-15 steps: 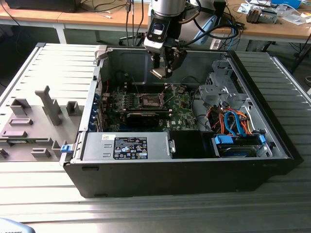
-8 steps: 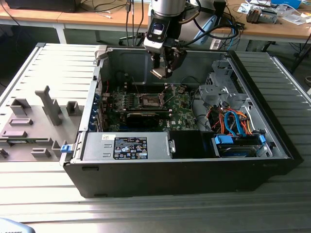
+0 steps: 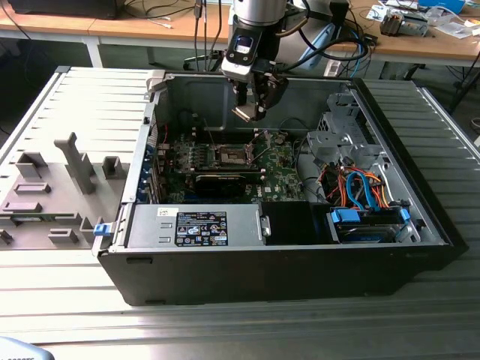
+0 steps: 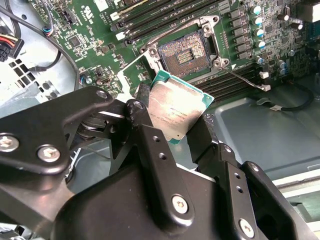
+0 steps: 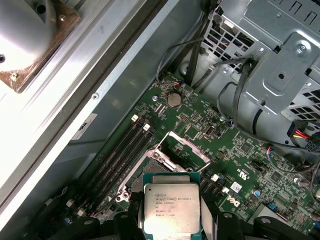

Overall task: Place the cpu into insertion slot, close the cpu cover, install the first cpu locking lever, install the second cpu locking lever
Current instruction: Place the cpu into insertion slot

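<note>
We see the gripper point(image 4: 172, 121) clamped on the cpu point(image 4: 177, 104), holding it tilted above the empty slot point(image 4: 184, 52) on the board point(image 4: 90, 31).

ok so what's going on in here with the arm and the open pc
The robot arm's gripper is holding the cpu by its edges, hovering above the green motherboard inside the open computer case. The insertion slot sits empty below it, and the cpu cover looks swung up and out of the way. The chip has not been seated, and the cover is not closed.
</note>
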